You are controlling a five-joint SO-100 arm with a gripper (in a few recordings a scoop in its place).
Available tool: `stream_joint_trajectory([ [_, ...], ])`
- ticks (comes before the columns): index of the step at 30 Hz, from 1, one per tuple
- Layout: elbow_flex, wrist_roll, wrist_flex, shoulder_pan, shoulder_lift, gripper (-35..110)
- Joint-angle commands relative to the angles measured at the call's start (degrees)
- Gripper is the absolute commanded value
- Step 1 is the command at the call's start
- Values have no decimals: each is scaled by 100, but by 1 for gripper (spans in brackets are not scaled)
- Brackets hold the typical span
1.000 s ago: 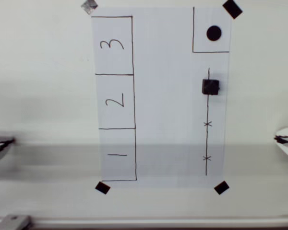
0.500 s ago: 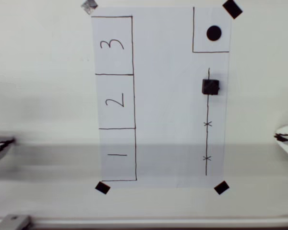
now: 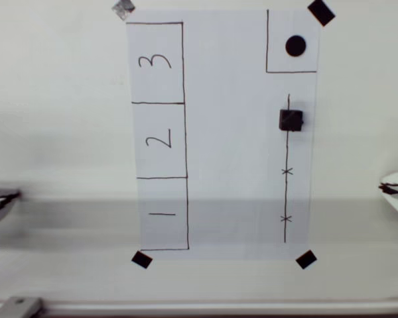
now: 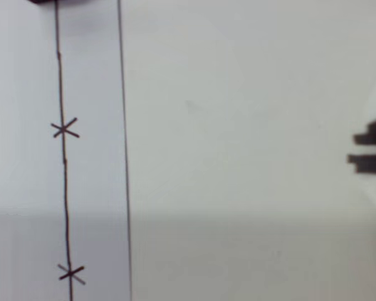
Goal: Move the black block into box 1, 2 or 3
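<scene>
The black block (image 3: 290, 120) sits on the drawn vertical line on the right part of the white paper (image 3: 232, 132), below a square with a black dot (image 3: 295, 46). Its lower edge shows as a dark sliver (image 4: 56, 1) at the top left of the wrist view. Box 1 (image 3: 163, 213), box 2 (image 3: 159, 140) and box 3 (image 3: 156, 63) form a column on the paper's left side, and nothing lies in them. My gripper (image 3: 389, 190) pokes in at the right edge of the overhead view, well right of and below the block. Its jaws are shut, with nothing between them.
Black tape squares (image 3: 306, 259) hold the paper's corners. Two x marks (image 4: 64, 128) lie on the line below the block. A band of shadow crosses the lower table. A grey object (image 3: 0, 201) reaches in at the left edge. Dark stepped shapes (image 4: 371, 149) mark the wrist view's right edge.
The gripper part at the right edge has shifted very slightly upward in the picture. The block has not moved.
</scene>
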Motion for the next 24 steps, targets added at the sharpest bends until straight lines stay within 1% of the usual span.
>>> stream_joint_trajectory([
  [1,-800,-9,-26,88,-316,2],
  [4,-1257,114,-35,79,-659,13],
  [9,-1749,211,-132,132,-1187,19],
  [13,-2145,264,-352,299,-1846,20],
  [18,-2725,44,-536,659,-2830,21],
  [24,-3437,-105,-923,879,-4078,24],
])
